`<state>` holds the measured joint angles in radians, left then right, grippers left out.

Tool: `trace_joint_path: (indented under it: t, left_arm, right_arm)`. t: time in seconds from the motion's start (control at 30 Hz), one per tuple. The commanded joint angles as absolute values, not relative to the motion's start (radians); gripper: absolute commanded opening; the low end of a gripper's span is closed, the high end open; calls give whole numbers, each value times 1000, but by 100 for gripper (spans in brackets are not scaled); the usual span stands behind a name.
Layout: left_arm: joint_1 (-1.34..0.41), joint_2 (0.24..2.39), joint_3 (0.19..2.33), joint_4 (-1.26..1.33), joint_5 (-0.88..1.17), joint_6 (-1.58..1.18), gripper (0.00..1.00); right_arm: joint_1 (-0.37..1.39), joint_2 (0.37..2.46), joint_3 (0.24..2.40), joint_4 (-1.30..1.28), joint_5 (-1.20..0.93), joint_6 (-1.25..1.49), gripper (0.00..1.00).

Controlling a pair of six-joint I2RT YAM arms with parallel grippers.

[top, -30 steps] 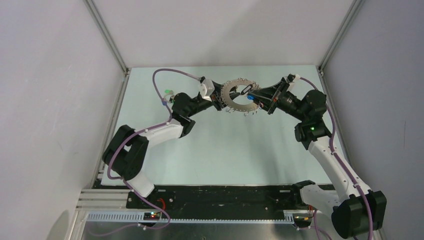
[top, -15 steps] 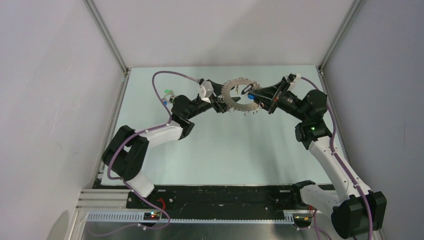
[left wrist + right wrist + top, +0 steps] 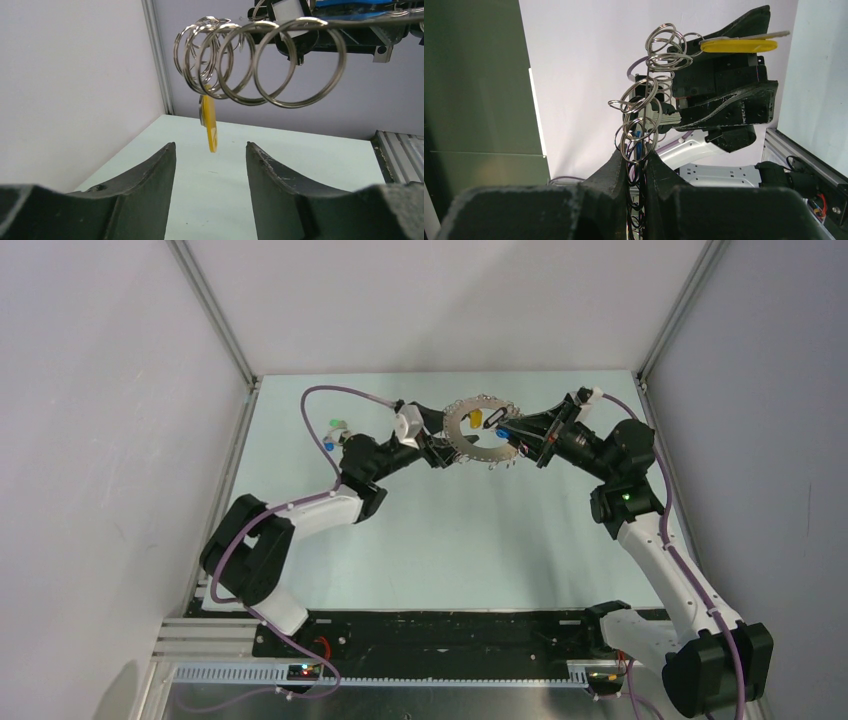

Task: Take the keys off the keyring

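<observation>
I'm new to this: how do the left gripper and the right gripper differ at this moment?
The left gripper has its jaws wide apart with nothing between them; the right gripper is pinched shut on the keyring. The left gripper sits at the ring's left side, the yellow key dangling free in front of it; the right gripper holds the ring's right side. Both are black, two-fingered, and face each other across the ring.

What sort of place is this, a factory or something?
Probably a lab test booth: a left arm and a right arm bolted to a pale table, boxed in by blank walls on metal framing.
</observation>
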<state>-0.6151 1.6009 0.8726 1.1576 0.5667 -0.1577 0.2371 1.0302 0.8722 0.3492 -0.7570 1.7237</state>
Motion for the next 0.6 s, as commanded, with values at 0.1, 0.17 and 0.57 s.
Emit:
trace_joint_path:
  t: [0.1, 0.17, 0.57]
  left_arm:
    - [-626, 1579, 897, 1213, 544, -157, 54]
    - [-626, 1593, 916, 1213, 546, -166, 53]
    - [-628, 1653, 1003, 1221, 578, -200, 17]
  right_arm:
    - [233, 1026, 932, 428, -763, 1738, 0]
    - [232, 1025, 930, 426, -764, 1738, 0]
    - [232, 1022, 933, 423, -762, 1740, 0]
